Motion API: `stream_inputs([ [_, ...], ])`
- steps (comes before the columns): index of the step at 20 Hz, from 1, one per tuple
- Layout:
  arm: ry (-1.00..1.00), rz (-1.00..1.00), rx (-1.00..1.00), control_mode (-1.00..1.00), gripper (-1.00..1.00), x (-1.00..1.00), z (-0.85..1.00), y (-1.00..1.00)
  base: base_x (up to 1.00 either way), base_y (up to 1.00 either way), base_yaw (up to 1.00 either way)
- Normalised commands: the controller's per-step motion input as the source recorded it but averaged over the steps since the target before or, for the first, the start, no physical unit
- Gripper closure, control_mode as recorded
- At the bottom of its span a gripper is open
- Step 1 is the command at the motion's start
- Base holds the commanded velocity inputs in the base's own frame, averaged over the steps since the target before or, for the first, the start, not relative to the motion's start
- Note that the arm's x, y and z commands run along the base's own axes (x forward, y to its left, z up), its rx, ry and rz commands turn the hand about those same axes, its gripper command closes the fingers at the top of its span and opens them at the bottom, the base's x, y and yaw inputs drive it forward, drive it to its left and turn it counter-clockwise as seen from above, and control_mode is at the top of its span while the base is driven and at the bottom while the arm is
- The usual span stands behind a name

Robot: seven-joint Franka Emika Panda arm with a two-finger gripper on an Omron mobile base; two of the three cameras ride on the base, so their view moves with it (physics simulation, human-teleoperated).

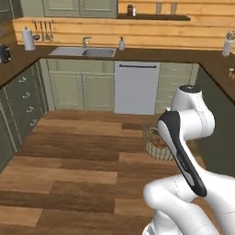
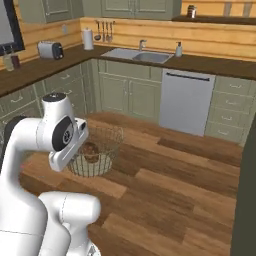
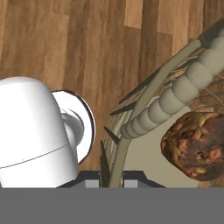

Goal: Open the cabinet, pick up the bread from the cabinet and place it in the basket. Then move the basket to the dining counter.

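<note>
One basket (image 2: pixel 95 152) of tan wire held above the wood floor (image 1: pixel 69 174), one bread (image 3: pixel 197 144) lump inside, hand (image 3: pixel 114 180) clamped on its rim.

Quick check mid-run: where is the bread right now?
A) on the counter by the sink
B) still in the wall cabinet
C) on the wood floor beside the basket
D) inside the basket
D: the bread lies on the pale base inside the basket, whose wire wall rises around it.

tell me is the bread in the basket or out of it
In. The bread lies on the pale base inside the basket, behind its wire rim; the right base view shows it through the mesh.
</note>
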Motion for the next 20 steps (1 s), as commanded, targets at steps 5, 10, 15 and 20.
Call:
stream_inputs([
  [5,0.0,0.0,0.0,1.0,1.0,0.0,0.0,0.0,0.6,0.37,-0.78],
  [10,0.0,0.0,0.0,1.0,1.0,0.0,0.0,0.0,0.37,0.32,-0.87],
  [15,0.0,0.0,0.0,1.0,1.0,0.0,0.0,0.0,0.4,0.33,-0.85],
  [20,0.0,0.0,0.0,1.0,1.0,0.0,0.0,0.0,0.85,0.49,-0.69],
])
